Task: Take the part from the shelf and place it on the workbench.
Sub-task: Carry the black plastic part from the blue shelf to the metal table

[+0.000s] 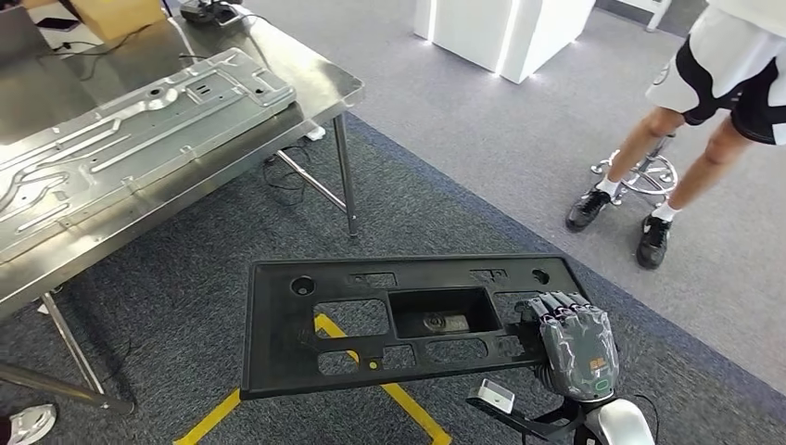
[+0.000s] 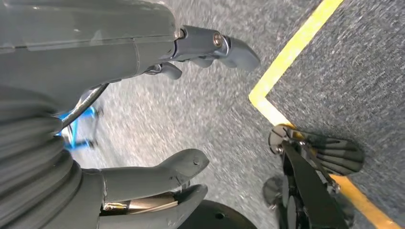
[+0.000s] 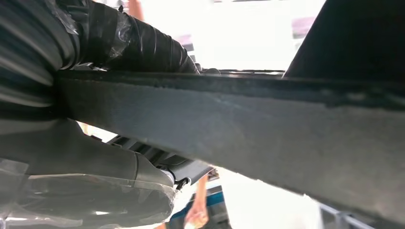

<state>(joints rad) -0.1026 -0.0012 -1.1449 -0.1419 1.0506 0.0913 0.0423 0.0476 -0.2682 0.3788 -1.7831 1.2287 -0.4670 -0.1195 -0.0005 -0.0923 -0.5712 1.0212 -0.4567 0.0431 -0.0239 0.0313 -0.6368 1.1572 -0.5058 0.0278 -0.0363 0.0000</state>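
Closest to us is our right hand [image 1: 576, 345], fingers curled over the right end of the black part [image 1: 371, 324], gripping it so it's carried flat above the carpet [image 1: 463, 139]. From the right wrist we see that hand [image 3: 86, 191] clamped around the part's edge [image 3: 239, 124]. Just one part here: a long black panel with several cutouts, its long axis running left to right across our view. Our left hand [image 2: 143, 186] hangs over the floor holding nothing, fingers apart. Yellow floor tape [image 1: 389, 389] runs under the part. Further out on the left there's one steel workbench [image 1: 324, 79] with one grey metal panel [image 1: 130, 139] lying on it. One person [image 1: 704, 111] stands far right beside a stool [image 1: 644, 171].
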